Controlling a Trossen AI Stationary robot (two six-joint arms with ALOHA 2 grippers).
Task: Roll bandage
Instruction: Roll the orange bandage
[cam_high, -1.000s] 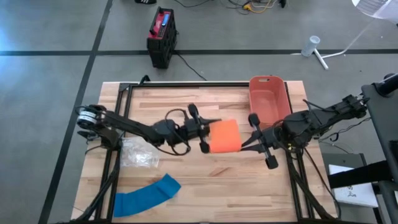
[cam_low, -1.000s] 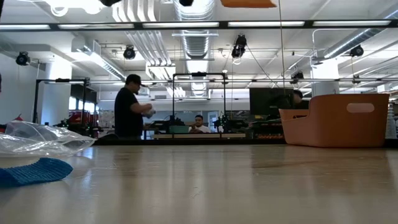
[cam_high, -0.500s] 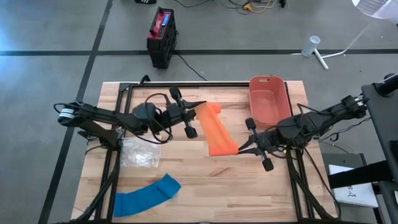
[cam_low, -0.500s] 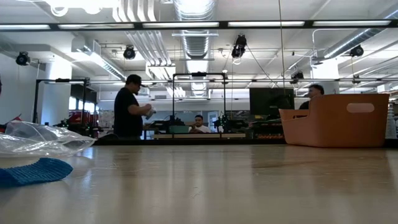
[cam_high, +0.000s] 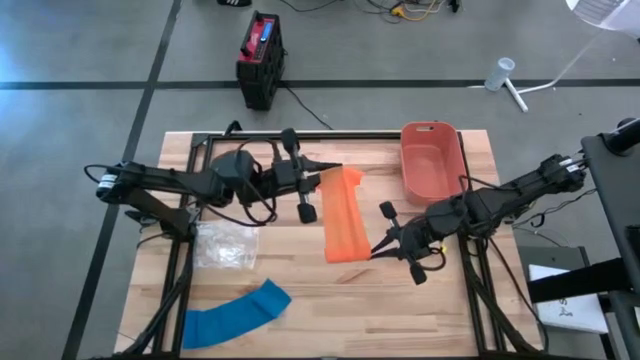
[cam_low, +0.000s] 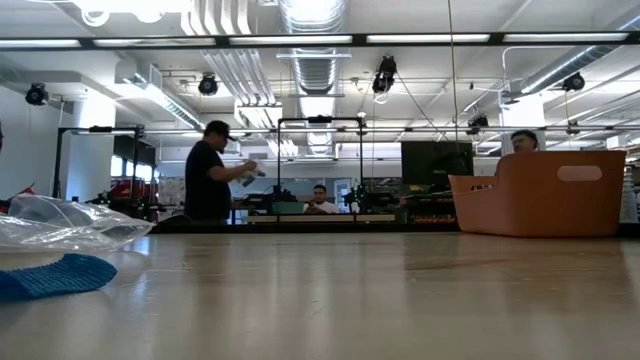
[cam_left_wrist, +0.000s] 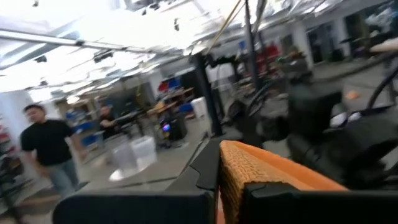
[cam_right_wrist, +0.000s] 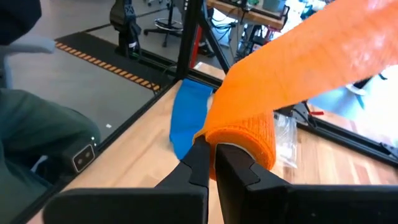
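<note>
Both arms are holding an orange bandage (cam_high: 343, 215) stretched between them, above the middle of the wooden surface (cam_high: 300, 310). The left tool (cam_high: 318, 180) is pinching the far end of the strip, its fingers closed tight on the cloth; the left wrist view is showing the woven orange edge (cam_left_wrist: 261, 171) clamped right between the dark fingers (cam_left_wrist: 205, 168). The right tool (cam_high: 378, 250) is gripping the near end in the same way, fingers squeezed together on a rolled or folded lump of bandage (cam_right_wrist: 242, 134). The strip is hanging clear of the wood as far as I can tell, since the low view is showing none of it at board level.

A blue bandage (cam_high: 235, 315) is lying flat near the front left corner of the surface, and a crumpled clear plastic bag (cam_high: 225, 245) is sitting just behind it. A salmon-coloured bin (cam_high: 432, 160) is standing at the far right corner, apart from both arms.

In the room beyond, a person in dark clothes (cam_low: 210, 175) is standing with hands raised, and two more are showing behind the benches.
</note>
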